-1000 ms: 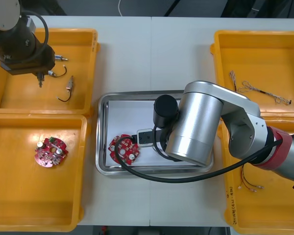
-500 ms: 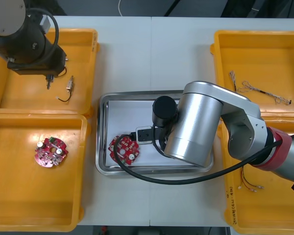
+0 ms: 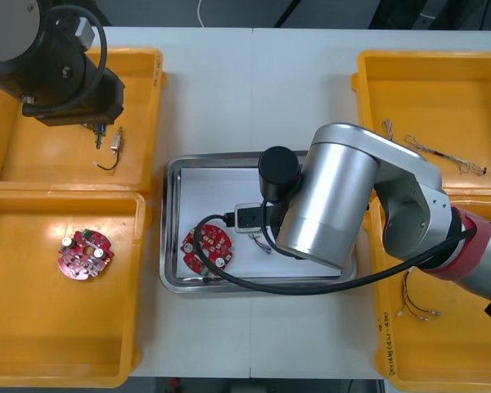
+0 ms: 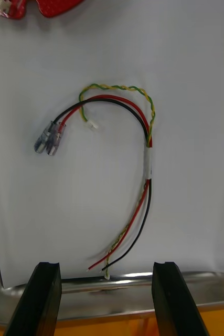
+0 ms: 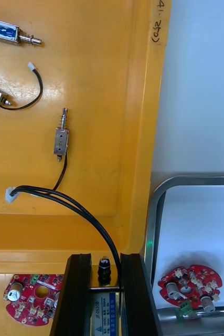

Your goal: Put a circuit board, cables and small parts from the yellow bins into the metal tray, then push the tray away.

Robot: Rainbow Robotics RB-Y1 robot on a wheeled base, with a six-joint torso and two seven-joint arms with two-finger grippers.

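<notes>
We see the metal tray [image 3: 170, 229] between the yellow bins [image 3: 33, 160], with a circuit board [image 3: 208, 250] and a red and yellow cable [image 4: 146, 157] inside. The right end effector [image 4: 105, 268] hangs wide open and empty over that cable. The left end effector [image 5: 105, 262], over a bin, pinches a small metal part [image 5: 104, 307], tray-bound we reckon.

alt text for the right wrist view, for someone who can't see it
A bundle of red, black and twisted yellow-green cables lies on the white inside of the metal tray, just ahead of the open right tool. A round red circuit board sits beyond it.
</notes>
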